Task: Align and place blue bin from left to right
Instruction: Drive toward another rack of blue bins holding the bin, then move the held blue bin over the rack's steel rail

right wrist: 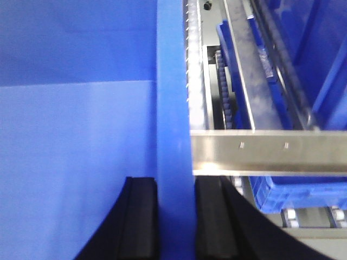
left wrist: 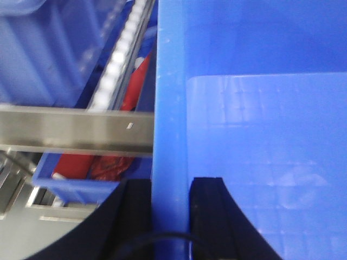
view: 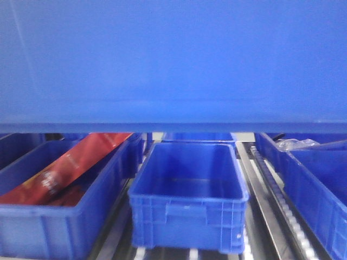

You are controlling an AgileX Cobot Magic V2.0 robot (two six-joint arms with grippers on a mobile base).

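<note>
In the front-facing view, the blue bin (view: 173,65) filled the whole upper half of the frame, its smooth side wall close to the camera and its lower edge running straight across. Below that edge stood a row of darker bins. An empty bin (view: 190,200) sat in the middle. A left-hand bin (view: 59,227) held red packages (view: 70,168), and a right-hand bin (view: 320,200) had crumpled clear plastic (view: 295,143) at its far end. A roller rail (view: 271,189) ran between the middle and right-hand bins.

In the left wrist view, the left end effector (left wrist: 171,189) was closed on an upright wall of the blue bin. Its black fingers (left wrist: 135,216) pressed that wall from both sides, and the bin's pale inside showed to the right. Beyond the wall, a metal bar (left wrist: 76,130) crossed the frame. A line of white rollers (left wrist: 122,54) and a red package lay further down.

In the right wrist view, the right end effector (right wrist: 175,187) gripped the opposite wall in the same way, its pads (right wrist: 211,216) tight against the plastic. A steel crossbar (right wrist: 271,151) and a dark-blue bin (right wrist: 282,187) lay to the right. The blue bin was thus held between both arms, in front of the rack.
</note>
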